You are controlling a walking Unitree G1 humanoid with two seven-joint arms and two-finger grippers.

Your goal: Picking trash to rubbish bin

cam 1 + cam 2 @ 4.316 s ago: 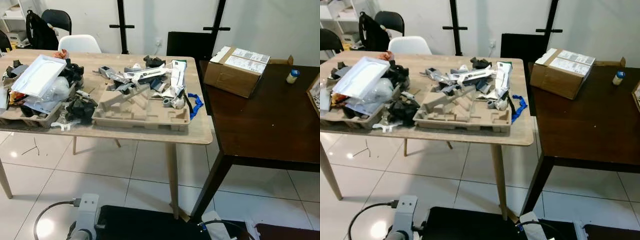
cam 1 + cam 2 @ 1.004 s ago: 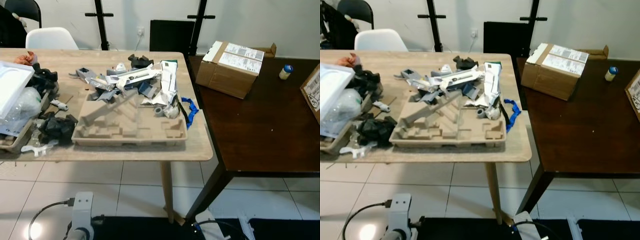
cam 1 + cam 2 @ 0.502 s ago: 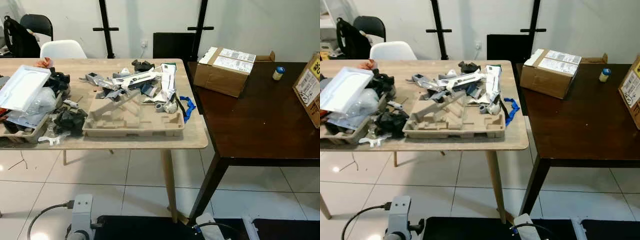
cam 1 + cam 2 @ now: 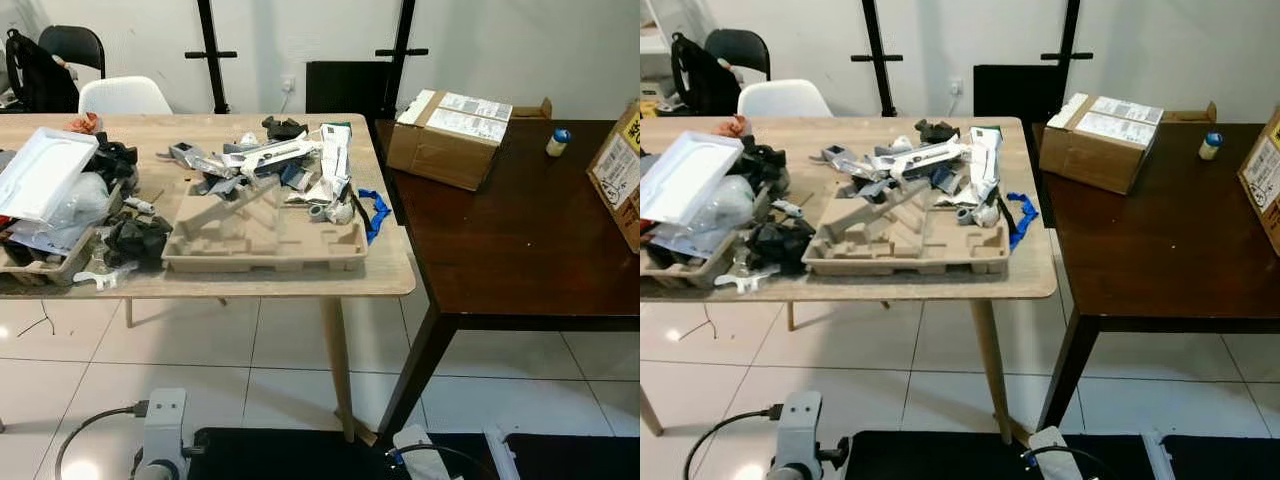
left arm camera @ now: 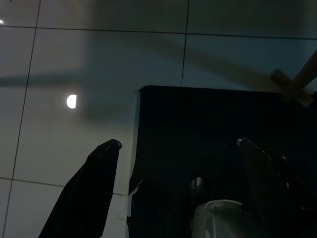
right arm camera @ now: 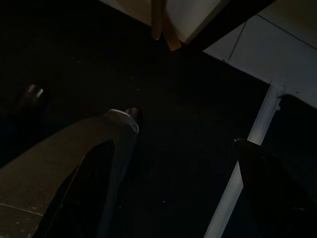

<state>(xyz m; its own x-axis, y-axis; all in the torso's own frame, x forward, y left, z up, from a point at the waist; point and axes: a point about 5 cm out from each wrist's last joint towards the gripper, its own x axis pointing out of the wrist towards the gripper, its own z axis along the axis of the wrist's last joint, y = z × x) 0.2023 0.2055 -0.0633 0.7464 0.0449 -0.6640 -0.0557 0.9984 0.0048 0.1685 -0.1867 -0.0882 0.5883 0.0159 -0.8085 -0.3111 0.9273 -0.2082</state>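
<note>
Light wooden table [image 4: 250, 285], the landmark, with a dark wooden table [image 4: 520, 250] abutting its right edge. On the dark table: a cardboard box [image 4: 447, 140] with white printed labels (text too small to read), a second labelled box [image 4: 622, 175] at the frame's right edge showing a yellow tag, and a small white bottle with a blue cap [image 4: 558, 141]. The trash lies on the light table: a moulded pulp tray [image 4: 262, 232] near its front right, a heap of grey, white and black packaging scraps [image 4: 285, 165] over the tray's far side, a blue strip [image 4: 373, 212] beside it, and a white plastic lid [image 4: 45, 172] atop clutter at the left end. Behind stand a white chair [image 4: 125, 95] and a black chair [image 4: 62, 45]. The left gripper [image 5: 176, 148] hangs above the tiled floor [image 5: 74, 64] and a black mat [image 5: 208, 129], fingers spread, holding nothing; the right gripper [image 6: 183, 153] likewise, over the mat.
</note>
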